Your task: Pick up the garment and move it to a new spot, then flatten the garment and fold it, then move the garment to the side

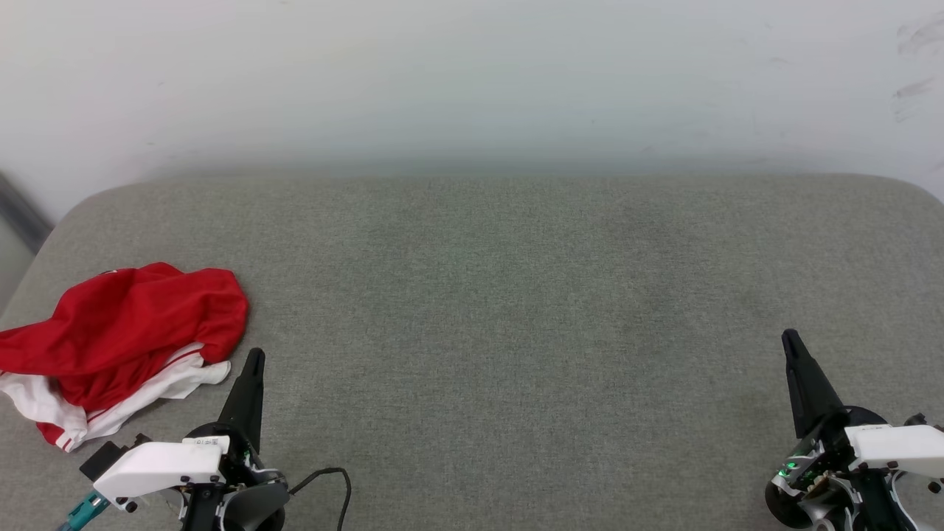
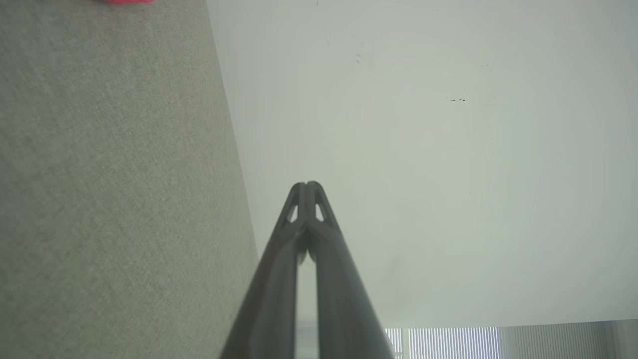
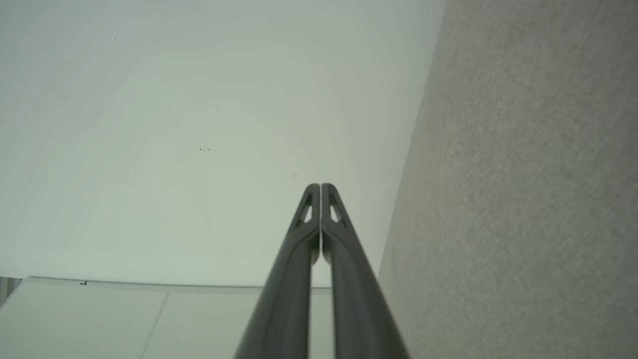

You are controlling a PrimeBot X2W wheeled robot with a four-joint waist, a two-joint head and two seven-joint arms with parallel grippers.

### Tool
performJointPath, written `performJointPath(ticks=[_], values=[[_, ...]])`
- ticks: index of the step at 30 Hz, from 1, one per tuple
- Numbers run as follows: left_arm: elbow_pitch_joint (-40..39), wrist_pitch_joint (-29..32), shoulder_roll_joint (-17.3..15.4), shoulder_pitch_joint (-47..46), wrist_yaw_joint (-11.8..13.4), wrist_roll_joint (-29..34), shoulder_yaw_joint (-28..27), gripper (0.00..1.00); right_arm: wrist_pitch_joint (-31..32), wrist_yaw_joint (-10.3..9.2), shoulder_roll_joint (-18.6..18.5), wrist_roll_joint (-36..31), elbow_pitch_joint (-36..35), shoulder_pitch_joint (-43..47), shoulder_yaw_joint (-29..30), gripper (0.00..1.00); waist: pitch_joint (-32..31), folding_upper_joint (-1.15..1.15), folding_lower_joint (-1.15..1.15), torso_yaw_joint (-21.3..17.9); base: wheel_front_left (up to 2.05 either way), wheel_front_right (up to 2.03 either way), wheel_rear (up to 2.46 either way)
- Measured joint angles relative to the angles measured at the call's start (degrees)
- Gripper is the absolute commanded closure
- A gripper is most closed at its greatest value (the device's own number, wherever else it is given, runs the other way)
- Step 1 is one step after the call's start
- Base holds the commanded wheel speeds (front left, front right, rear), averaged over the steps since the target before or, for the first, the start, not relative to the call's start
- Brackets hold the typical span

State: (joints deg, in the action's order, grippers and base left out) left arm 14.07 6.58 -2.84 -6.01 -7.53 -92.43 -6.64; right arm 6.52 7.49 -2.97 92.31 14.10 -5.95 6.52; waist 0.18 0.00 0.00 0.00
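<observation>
I work outward from the near edge of the grey cushion (image 1: 516, 295). The left gripper (image 1: 254, 356) sits low over the cushion's near left part. Its white wrist housing lies almost level and its dark fingers point toward the far edge. The left wrist view shows the two fingers pressed together to the tip, with nothing between them. The right gripper (image 1: 790, 338) mirrors it over the cushion's near right part, leaning slightly inward. It too is fully closed on nothing, as its own wrist view confirms.

The garment (image 1: 125, 332) lies crumpled at the cushion's left side, just beyond and outboard of the left fingers, close to them but apart. The red body is heaped on top, and a white sleeve with striped trim (image 1: 171, 379) spills toward the near edge.

I judge the fabric thin, light and limp. It will sag and drag when lifted, and it may slide in a shallow pinch. I would pinch a raised red fold or the sleeve hem, taking enough cloth to hold. The rest of the cushion runs bare to the pale wall (image 1: 472, 74) behind its far edge.
</observation>
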Motion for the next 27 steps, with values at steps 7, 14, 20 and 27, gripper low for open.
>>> performJointPath(ticks=[7, 14, 20, 27], values=[[0.00, 0.00, 0.00, 0.00, 0.00, 0.00, 0.00, 1.00, 0.00, 0.00, 0.00, 0.00, 0.00, 0.00, 0.00, 1.00, 0.00, 0.00, 0.00, 0.00, 0.00, 0.00, 0.00], [0.00, 0.00, 0.00, 0.00, 0.00, 0.00, 0.00, 1.00, 0.00, 0.00, 0.00, 0.00, 0.00, 0.00, 0.00, 1.00, 0.00, 0.00, 0.00, 0.00, 0.00, 0.00, 0.00], [0.00, 0.00, 0.00, 0.00, 0.00, 0.00, 0.00, 1.00, 0.00, 0.00, 0.00, 0.00, 0.00, 0.00, 0.00, 1.00, 0.00, 0.00, 0.00, 0.00, 0.00, 0.00, 0.00], [0.00, 0.00, 0.00, 0.00, 0.00, 0.00, 0.00, 1.00, 0.00, 0.00, 0.00, 0.00, 0.00, 0.00, 0.00, 1.00, 0.00, 0.00, 0.00, 0.00, 0.00, 0.00, 0.00]])
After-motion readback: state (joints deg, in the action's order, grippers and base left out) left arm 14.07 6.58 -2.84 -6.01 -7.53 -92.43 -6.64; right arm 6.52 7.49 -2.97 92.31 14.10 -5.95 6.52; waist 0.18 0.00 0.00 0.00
